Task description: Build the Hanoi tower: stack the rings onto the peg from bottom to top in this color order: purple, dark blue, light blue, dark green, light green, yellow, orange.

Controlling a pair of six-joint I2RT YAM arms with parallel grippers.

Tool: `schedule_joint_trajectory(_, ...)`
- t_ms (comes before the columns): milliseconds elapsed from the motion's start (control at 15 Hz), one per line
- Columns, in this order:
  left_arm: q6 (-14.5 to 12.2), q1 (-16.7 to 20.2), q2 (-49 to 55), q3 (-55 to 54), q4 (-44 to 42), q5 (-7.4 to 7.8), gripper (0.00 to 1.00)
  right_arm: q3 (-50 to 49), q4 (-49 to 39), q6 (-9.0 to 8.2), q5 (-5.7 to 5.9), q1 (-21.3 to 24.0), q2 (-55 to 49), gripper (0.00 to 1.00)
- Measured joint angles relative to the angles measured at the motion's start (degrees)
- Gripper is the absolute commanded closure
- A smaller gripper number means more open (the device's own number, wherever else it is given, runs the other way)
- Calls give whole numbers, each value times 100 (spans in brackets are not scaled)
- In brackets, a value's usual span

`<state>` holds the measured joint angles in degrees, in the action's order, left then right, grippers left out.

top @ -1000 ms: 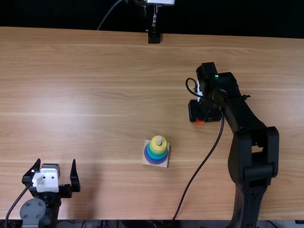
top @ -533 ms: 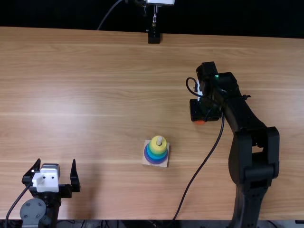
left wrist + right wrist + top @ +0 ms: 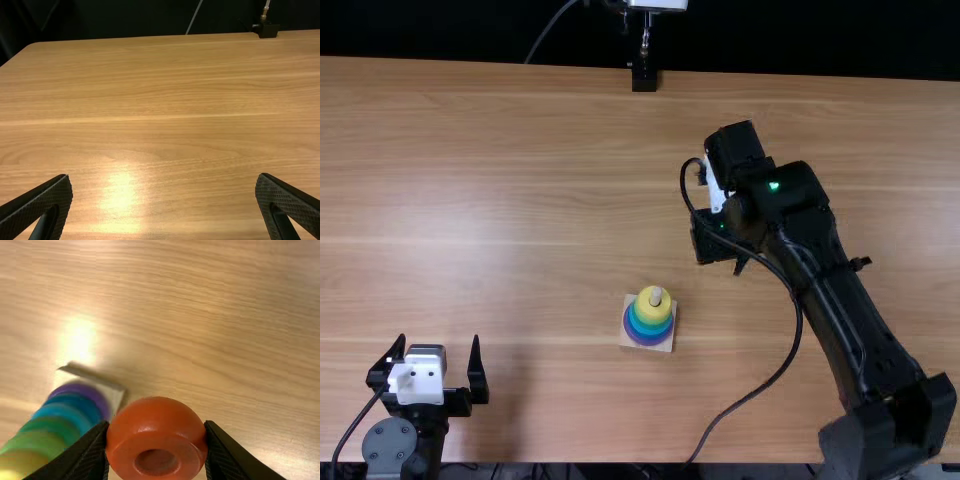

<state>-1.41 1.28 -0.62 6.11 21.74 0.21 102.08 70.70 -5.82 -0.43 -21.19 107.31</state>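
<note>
Orange ring, smooth and rounded, sits pinched in the right hand, left hand wide.

Free room: table, one broad open stretch left of the ring stack, running to the far edge; a lane along the far edge beyond the right gripper; a passage between left gripper and stack.

Obstacles: ring stack, nearer the near edge than the far, peg upright; right arm, slanting in from the near edge; its looping black cable, between arm and stack; left gripper, by the near edge.
</note>
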Motion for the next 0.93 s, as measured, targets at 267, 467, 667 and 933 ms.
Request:
schedule_joint_trajectory(267, -4, 0, 0, 0, 2, 0, 0, 94, 175, -2, 0, -555, -223, 100)
schedule_joint_trajectory(467, -2, 0, 0, 0, 2, -2, 0, 404, 697, 2, 0, -1145, -358, 100)
schedule_joint_trajectory(667, -4, 0, 0, 0, 0, -2, 0, 761, 1123, 2, -9, -1517, -420, 100)
schedule_joint_trajectory(933, -7, 0, 0, 0, -2, -2, 0, 820, 1252, -2, -2, -1519, -424, 100)
